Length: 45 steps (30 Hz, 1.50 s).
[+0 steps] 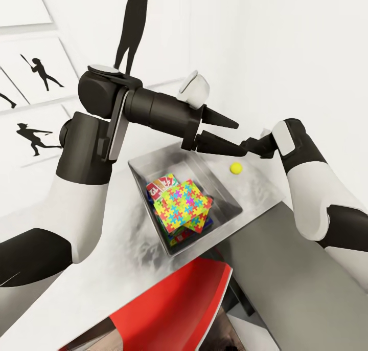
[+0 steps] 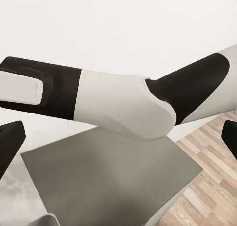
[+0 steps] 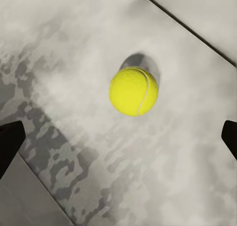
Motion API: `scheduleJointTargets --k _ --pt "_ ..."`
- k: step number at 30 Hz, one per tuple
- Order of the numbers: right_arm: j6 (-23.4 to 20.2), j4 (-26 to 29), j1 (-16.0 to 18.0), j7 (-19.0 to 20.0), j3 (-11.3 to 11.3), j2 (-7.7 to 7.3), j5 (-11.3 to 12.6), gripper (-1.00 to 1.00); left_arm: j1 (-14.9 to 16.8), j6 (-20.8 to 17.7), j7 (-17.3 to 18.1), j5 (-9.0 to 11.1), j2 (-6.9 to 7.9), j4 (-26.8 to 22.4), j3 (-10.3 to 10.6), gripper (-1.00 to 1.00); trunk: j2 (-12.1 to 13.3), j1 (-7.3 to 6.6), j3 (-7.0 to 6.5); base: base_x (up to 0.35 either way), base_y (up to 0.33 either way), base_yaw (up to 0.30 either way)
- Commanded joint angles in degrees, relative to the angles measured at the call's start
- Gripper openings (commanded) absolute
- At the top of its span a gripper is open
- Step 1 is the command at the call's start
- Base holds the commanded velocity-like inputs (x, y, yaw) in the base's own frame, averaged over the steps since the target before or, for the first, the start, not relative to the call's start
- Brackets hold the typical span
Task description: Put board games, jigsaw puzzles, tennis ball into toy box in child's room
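Ball (image 3: 133, 91) on counter (image 1: 258, 190), frame centre.
Your right end effector (image 1: 254, 147) is spread wide above it; left end effector (image 1: 225, 133) wide, empty; puzzles (image 1: 184, 205) in box (image 1: 140, 167).

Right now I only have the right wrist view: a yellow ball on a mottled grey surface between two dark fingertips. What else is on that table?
Observer: In the head view the toy box sits on the table beside the tennis ball, the two apart.
Operator: Is anything in the box already?
Observer: Yes. A jigsaw puzzle lies tilted on top of a pile, with a board game showing a red logo under it.
Operator: Where is the other arm?
Observer: The left gripper hangs open above the table's far side, over the box's far edge, holding nothing.
Operator: And my gripper?
Observer: The right gripper is open, fingers spread either side of the ball, not touching it.
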<state>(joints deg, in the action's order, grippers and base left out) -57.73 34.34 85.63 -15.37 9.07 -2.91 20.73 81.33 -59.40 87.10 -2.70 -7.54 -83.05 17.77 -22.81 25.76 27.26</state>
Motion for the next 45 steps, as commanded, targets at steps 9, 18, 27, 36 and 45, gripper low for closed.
scheduleJointTargets --k 9,18,27,36,45 --pt "-0.04 0.02 0.06 -0.62 0.07 0.01 0.54 1.0 0.05 -0.6 0.35 -0.21 -0.07 0.0 -0.01 1.0 -0.11 0.03 0.93 0.0 0.0 0.0" --pt "-0.02 0.02 0.08 -0.73 0.08 0.25 0.54 1.0 0.05 -0.6 0.35 -0.2 -0.13 0.0 -0.01 1.0 -0.11 0.03 1.76 0.0 0.0 0.0" --pt "-0.05 0.13 0.16 -0.8 0.07 0.35 0.6 1.0 0.05 -0.6 0.35 -0.2 -0.15 0.0 -0.01 1.0 -0.11 0.03 2.5 0.0 0.0 0.0" --pt "-0.1 0.16 1.16 -0.8 0.07 0.36 0.57 1.0 0.05 -0.6 0.35 -0.2 -0.13 0.0 -0.01 1.0 -0.11 0.03 2.61 0.0 0.0 0.0" --pt "-0.06 0.12 1.37 -0.8 0.07 0.36 0.54 1.0 0.05 -0.6 0.35 -0.2 0.03 0.0 -0.01 1.0 -0.11 0.03 2.62 0.0 0.0 0.0"
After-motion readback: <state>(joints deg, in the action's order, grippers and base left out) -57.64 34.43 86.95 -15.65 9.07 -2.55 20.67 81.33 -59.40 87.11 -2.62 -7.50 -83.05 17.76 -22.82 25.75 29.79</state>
